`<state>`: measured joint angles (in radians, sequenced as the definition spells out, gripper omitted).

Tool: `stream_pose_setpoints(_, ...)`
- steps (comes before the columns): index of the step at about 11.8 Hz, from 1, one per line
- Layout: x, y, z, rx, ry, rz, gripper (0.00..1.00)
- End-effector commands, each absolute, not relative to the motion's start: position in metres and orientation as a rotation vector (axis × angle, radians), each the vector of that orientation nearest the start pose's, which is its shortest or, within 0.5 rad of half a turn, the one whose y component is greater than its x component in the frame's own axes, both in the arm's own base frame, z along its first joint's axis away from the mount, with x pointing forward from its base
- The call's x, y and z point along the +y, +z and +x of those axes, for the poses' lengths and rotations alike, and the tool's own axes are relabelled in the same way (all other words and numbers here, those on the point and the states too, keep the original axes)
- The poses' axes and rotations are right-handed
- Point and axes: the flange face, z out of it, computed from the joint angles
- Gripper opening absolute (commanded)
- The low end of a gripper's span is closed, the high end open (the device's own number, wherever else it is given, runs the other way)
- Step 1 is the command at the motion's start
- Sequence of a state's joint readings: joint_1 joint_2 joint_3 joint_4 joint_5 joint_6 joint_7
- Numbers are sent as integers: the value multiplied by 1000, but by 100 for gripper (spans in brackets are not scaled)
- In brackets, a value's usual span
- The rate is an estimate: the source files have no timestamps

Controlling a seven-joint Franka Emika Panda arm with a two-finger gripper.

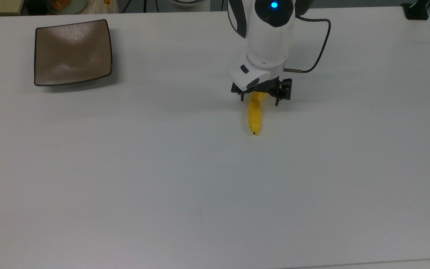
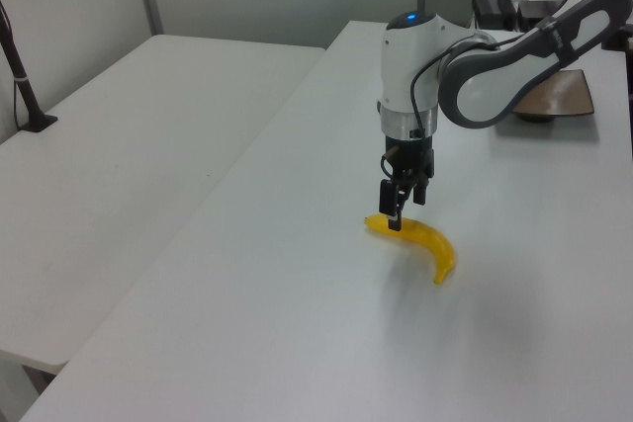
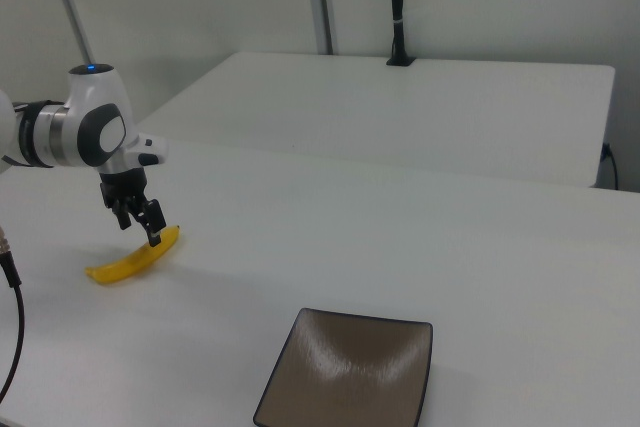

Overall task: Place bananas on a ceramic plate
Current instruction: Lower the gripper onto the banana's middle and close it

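A bright yellow banana (image 1: 254,117) lies on the white table (image 1: 200,179), its dark tip pointing toward the top view's bottom. My gripper (image 1: 258,101) is open and low over the banana's stem half, with one finger on each side of it; the white wrist hides the stem end. In the left view the gripper (image 2: 404,211) hangs right at the banana (image 2: 432,245). The right view shows the gripper (image 3: 140,229) over the banana (image 3: 130,261). The square glossy brown plate (image 1: 72,52) sits far off at the top view's upper left, with nothing on it (image 3: 350,372).
A black cable (image 1: 321,41) loops from the wrist. A black post base (image 1: 416,11) stands at the table's far corner. A second white table (image 2: 129,145) adjoins this one. Some clutter (image 1: 65,4) lies beyond the far edge behind the plate.
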<state>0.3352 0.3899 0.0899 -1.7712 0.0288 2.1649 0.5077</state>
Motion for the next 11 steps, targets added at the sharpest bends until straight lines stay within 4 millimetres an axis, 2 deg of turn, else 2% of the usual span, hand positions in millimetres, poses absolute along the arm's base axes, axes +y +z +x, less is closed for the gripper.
stream_pose_setpoints(1,266,327,588,164,-21,-3100,99)
stream_pose_setpoints(6,265,317,588,161,-17,-3102,76)
stream_pose_setpoints(8,263,313,587,153,-10,-3110,72)
stream_pose_setpoints(10,264,314,587,139,-17,-3115,56)
stream_pose_setpoints(11,264,314,587,138,-15,-3116,56)
